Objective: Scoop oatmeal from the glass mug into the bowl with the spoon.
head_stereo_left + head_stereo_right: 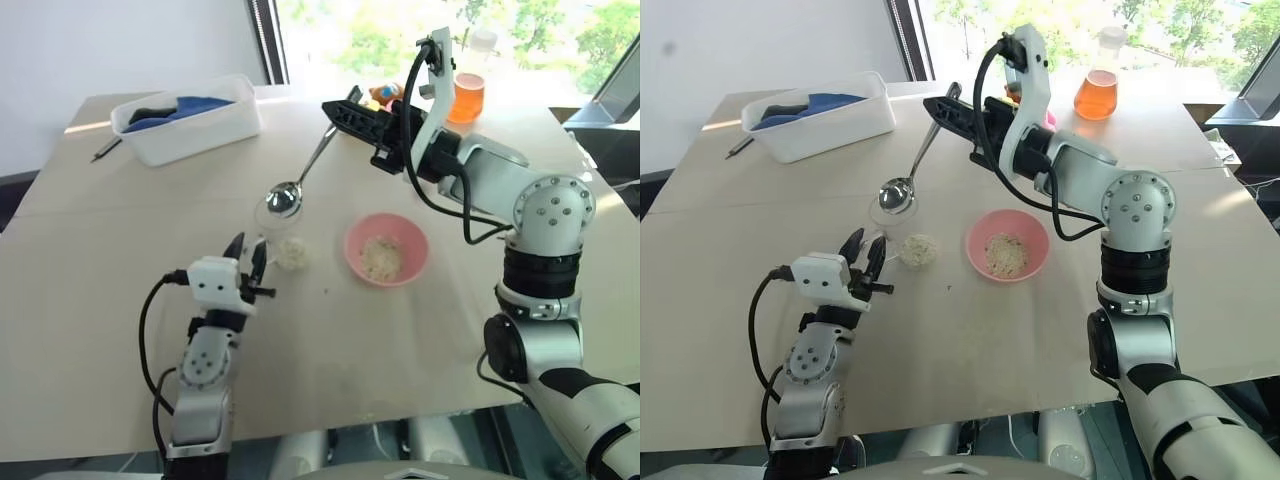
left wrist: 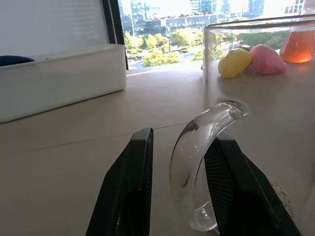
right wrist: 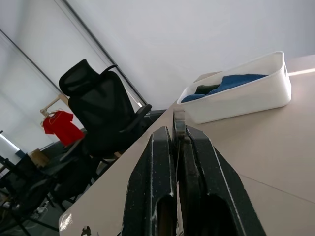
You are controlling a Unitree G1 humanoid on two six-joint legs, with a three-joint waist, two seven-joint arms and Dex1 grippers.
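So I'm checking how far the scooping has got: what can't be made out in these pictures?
- Oatmeal left in the glass mug: the clear wall and the spoon above it in the eye views leave the fill unclear.
- Spoon load: its bowl is too small to tell.
- Left gripper on the mug handle: the wrist view shows fingers on either side, contact unclear.
- White tub: its wall hides most of the contents.
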